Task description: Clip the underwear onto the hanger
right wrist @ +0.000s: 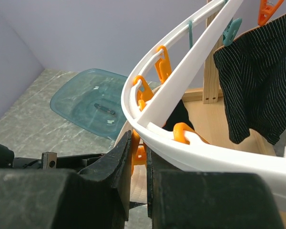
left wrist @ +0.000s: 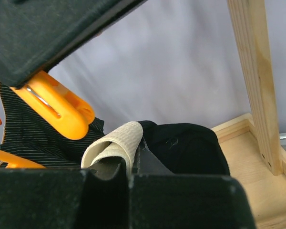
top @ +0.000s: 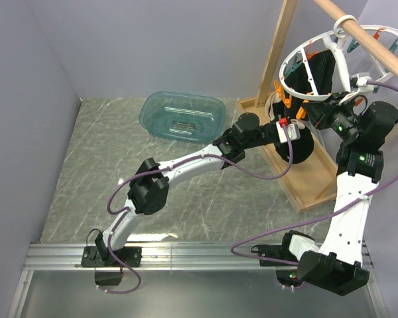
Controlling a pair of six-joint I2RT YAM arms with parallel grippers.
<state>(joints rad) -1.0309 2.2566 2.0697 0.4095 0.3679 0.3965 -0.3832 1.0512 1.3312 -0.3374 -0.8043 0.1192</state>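
Left wrist view: the underwear (left wrist: 118,142) is pinched by its cream waistband in the closed left hand (left wrist: 133,164), near the hanger (right wrist: 190,71). An orange clip (right wrist: 136,153) looks squeezed by the right hand (right wrist: 138,171). The underwear hasn't been clipped yet.

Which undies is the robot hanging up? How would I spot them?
Find the wooden rack at the right, where a white ring hanger hangs. Just beneath it, the left gripper pinches the underwear: plain black with a cream waistband, unlike the pinstriped garment already clipped up.
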